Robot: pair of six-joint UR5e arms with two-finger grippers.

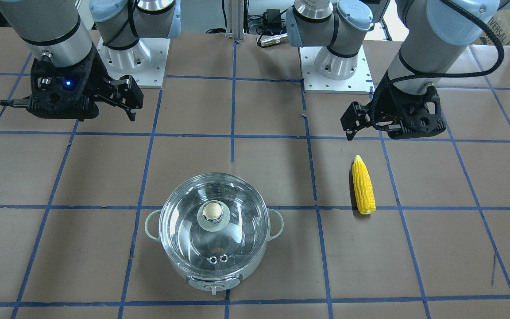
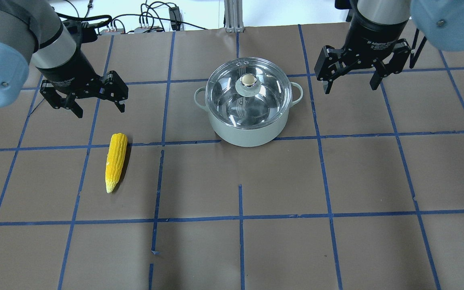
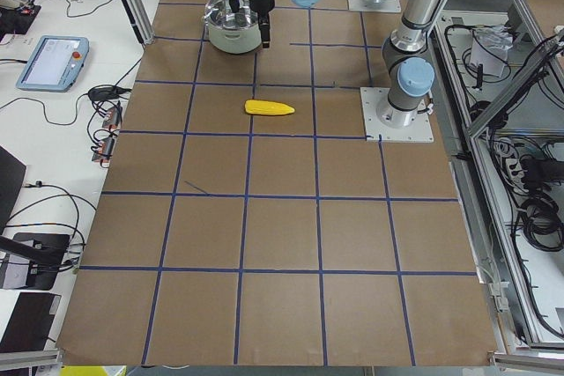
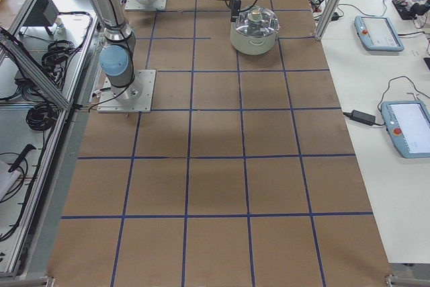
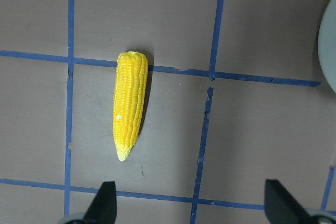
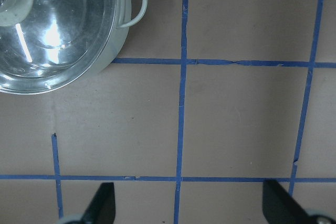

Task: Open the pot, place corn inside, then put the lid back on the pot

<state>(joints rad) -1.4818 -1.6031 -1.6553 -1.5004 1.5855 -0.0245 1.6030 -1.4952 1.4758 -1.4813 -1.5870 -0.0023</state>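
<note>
The pot [image 2: 248,135] stands at the table's middle with the clear glass lid [image 2: 224,90] closed on it. It also shows in the front view [image 1: 193,272] under the lid [image 1: 179,221]. The corn [image 2: 116,161] lies flat on the paper, left of the pot and apart from it. My left gripper [image 2: 101,110] hovers open and empty just behind the corn's blunt end. The left wrist view shows the corn [image 5: 130,103] ahead of the open fingertips [image 5: 105,198]. My right gripper [image 2: 349,88] hovers open and empty to the right of the pot [image 6: 113,45].
Brown paper with a blue tape grid [image 2: 240,217] covers the table. The two arm bases [image 1: 131,57] stand on white plates at the robot's side. Tablets and cables [image 4: 376,31] lie on side benches off the work area.
</note>
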